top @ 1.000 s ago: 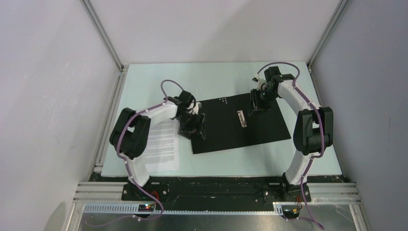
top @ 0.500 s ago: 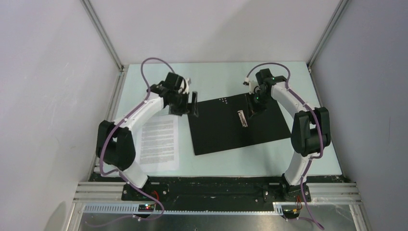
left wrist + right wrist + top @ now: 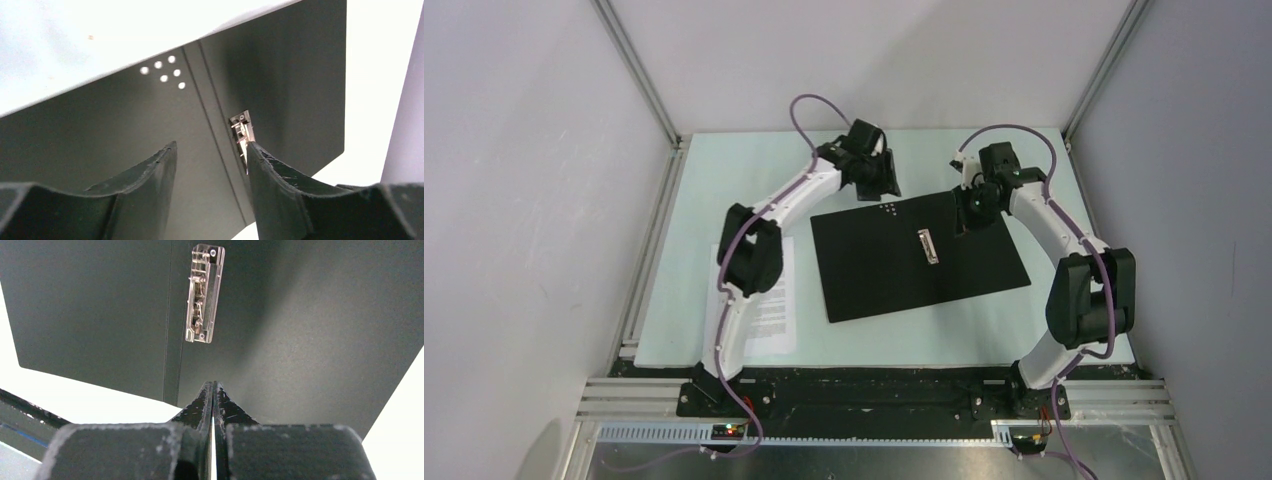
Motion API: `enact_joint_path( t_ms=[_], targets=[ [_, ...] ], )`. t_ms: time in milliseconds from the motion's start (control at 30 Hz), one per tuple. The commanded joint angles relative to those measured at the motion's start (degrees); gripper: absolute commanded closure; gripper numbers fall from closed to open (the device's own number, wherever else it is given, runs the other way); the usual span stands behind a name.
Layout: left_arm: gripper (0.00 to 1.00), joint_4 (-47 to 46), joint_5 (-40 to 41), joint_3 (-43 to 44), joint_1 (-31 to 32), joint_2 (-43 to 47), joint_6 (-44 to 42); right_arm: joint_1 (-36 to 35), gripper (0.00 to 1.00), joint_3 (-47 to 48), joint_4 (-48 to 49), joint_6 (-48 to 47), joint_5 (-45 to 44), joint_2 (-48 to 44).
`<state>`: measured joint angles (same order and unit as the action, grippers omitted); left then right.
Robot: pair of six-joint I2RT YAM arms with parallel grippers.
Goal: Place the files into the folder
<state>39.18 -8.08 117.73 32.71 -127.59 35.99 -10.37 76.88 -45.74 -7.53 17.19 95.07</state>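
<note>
Hovering over the far edge of the thin flat folder (image 3: pixel 874 270), which lies spread open with its black inside up at mid-frame, the left gripper (image 3: pixel 882 183) shows jaws parted and nothing between them. Its wrist view gives black card, pale table, the metal clip and a cluster of small white dots below the fingers. Over at the upper right of that black spread sits the right gripper (image 3: pixel 965 216), fingers pinched tight together on nothing, tips aimed at the cover close to the spine. The small metal clip (image 3: pixel 927 246) lies along that spine, dead centre.

And the files? The white printed paper sheets (image 3: pixel 774 322) lie at the lower left on the pale green table (image 3: pixel 724 180), near the folder's left edge and partly under the left arm, so not in the folder yet.

My read: the folder is open and flat, and loading has not begun. The next move calls for the left arm, the nearer one, to swing down to the lower left and work a fingertip under a sheet edge. That is tricky with thin paper lying flat. The sheet must then be carried onto the black cover, squared up against the clip.
</note>
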Motion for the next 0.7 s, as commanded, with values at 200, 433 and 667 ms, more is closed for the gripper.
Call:
enact_joint_path(
  t_ms=[200, 433, 667],
  targets=[
    [0.55, -4.6, 0.1, 4.4, 6.3, -8.1, 9.8, 1.0, 1.0, 1.4, 1.3, 3.9, -0.2, -0.8],
    [0.66, -7.1, 1.2, 4.0, 8.7, -11.3, 12.5, 1.3, 1.0, 0.0, 0.8, 4.0, 0.9, -0.2],
    [0.73, -7.4, 2.5, 4.2, 8.9, -13.5, 15.4, -0.9, 1.0, -0.8, -4.0, 0.3, 2.8, -0.1]
  ],
)
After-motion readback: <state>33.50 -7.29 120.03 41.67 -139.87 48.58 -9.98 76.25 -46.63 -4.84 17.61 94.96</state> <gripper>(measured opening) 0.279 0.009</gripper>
